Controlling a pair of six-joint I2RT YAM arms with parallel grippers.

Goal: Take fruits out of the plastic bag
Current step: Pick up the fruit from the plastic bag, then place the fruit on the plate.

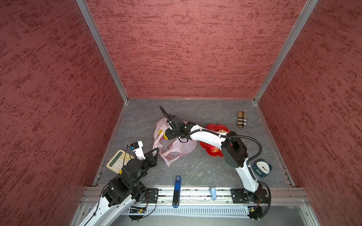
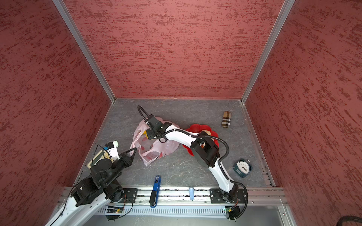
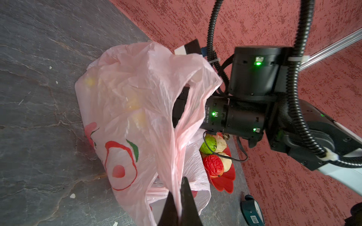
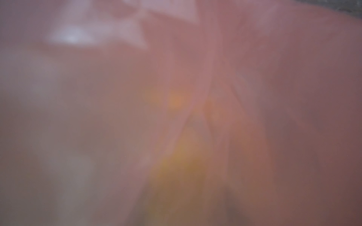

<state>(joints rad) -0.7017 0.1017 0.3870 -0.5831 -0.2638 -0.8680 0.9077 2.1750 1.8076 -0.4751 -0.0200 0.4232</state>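
Arms are rising from the rail (image 1: 195,192) along the lower edge of both top views, and a blue-and-black tool (image 1: 176,190) is lying across it between them. At lower left, the left gripper (image 1: 156,151) is pinching the plastic bag (image 1: 173,149). Its dark fingers (image 3: 186,201) are clamping a fold of pale-pink film at the bottom edge of the left wrist view. A calculator (image 1: 115,161) is lying just beside that arm. At lower right, a round clock (image 1: 262,168) is lying face up near the right arm.

At centre frame the bag is slumping on the grey table (image 1: 195,172), with its red fruit prints showing. The right gripper (image 1: 166,135) is sitting inside the bag's mouth. Its jaws are about half open behind the film. A yellow fruit (image 1: 160,132) is showing through the plastic there, and the right wrist view is giving only blurred pink with a yellow-orange smear.

Just right of the bag, a red flower-shaped plate (image 3: 225,182) is holding a green fruit (image 3: 210,144), a red bumpy fruit (image 3: 213,166) and two beige fruits (image 3: 221,143). Farthest back, at the table's upper right, a plaid pouch (image 1: 241,119) is lying well apart from the rest.
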